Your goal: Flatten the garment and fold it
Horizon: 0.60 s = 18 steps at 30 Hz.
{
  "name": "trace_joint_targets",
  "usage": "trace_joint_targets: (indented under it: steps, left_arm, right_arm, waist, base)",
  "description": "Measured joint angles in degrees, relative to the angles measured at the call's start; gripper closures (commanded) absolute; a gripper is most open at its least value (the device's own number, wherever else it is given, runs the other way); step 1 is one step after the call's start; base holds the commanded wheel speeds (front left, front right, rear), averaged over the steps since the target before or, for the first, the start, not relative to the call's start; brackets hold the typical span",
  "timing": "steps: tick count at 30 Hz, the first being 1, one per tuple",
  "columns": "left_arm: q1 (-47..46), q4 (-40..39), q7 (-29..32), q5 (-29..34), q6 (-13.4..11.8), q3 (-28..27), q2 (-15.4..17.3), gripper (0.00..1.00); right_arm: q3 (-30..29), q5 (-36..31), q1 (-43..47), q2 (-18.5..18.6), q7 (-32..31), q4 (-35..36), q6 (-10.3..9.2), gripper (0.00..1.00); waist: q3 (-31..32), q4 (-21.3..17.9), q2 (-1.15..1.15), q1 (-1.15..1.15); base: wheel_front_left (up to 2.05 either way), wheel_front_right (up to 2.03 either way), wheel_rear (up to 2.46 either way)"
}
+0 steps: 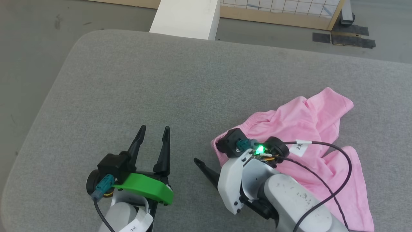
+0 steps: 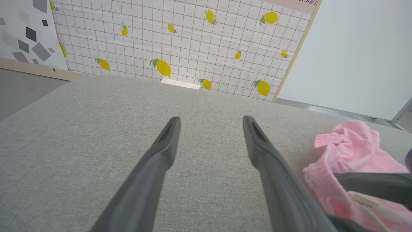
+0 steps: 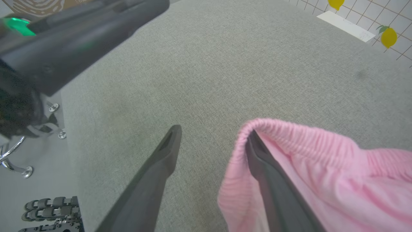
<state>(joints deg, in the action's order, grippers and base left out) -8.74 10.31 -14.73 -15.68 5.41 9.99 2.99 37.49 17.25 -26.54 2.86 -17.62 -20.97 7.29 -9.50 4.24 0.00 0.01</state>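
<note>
The light-pink garment (image 1: 305,129) lies crumpled on the right part of the grey padded table (image 1: 145,90). Its gathered waistband (image 3: 299,138) faces my right gripper. My right gripper (image 1: 205,151) is turned leftward and stands open. One of its fingers (image 3: 270,180) is tucked inside the waistband's corner, and the other rests over bare table. In the left wrist view the garment (image 2: 351,154) shows at the right with a small white tag (image 2: 363,200) on it. My left gripper (image 1: 153,138) is open and empty over bare table, well to the left of the cloth.
The table's rounded left edge (image 1: 54,90) drops to grey floor. A white post (image 1: 186,16) and a lemon-patterned grid panel (image 2: 180,42) stand behind the table. My right arm's black cable (image 1: 347,161) loops over the garment. Bare table spreads across the middle and far side.
</note>
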Motion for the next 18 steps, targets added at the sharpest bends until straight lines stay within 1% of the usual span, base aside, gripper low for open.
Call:
trace_joint_targets:
  steps: [4,7,9,13,15,18]
  left_arm:
    - [0.19,0.30,0.00,0.01,-0.03,-0.49,0.00,0.00]
    - [0.94,0.33,0.00,0.15,-0.18,-1.66,0.00,0.00]
    - [1.59,0.32,0.00,0.25,-0.18,-2.13,0.00,0.00]
    - [2.84,0.27,0.00,0.56,-0.15,-2.52,0.00,0.00]
    - [3.43,0.29,0.00,0.56,-0.13,-2.74,0.00,0.00]
    - [4.02,0.29,0.00,0.56,0.02,-2.78,0.00,0.00]
  right_arm:
    - [-0.78,5.17,0.73,0.02,0.01,0.46,0.00,0.00]
    - [-4.16,6.66,3.58,-0.05,1.37,3.22,0.00,0.00]
    - [-7.27,6.58,6.15,-0.01,2.61,6.13,0.00,0.00]
    - [-16.95,4.09,13.34,0.34,5.09,13.48,0.00,0.00]
    - [-22.18,3.14,17.73,0.41,4.90,16.72,0.00,0.00]
    - [-27.59,0.66,23.26,0.42,2.32,20.09,0.00,0.00]
  waist:
    - [0.94,-0.14,0.00,0.00]
    - [2.15,-0.72,0.00,-0.01]
    - [2.97,-1.26,0.00,-0.01]
    - [4.65,-2.68,0.00,-0.01]
    - [5.42,-3.54,0.00,-0.01]
    - [6.40,-4.81,0.00,-0.01]
  base:
    - [0.00,0.00,0.00]
    - [0.00,0.00,0.00]
    - [0.00,0.00,0.00]
    - [0.00,0.00,0.00]
    - [0.00,0.00,0.00]
    - [0.00,0.00,0.00]
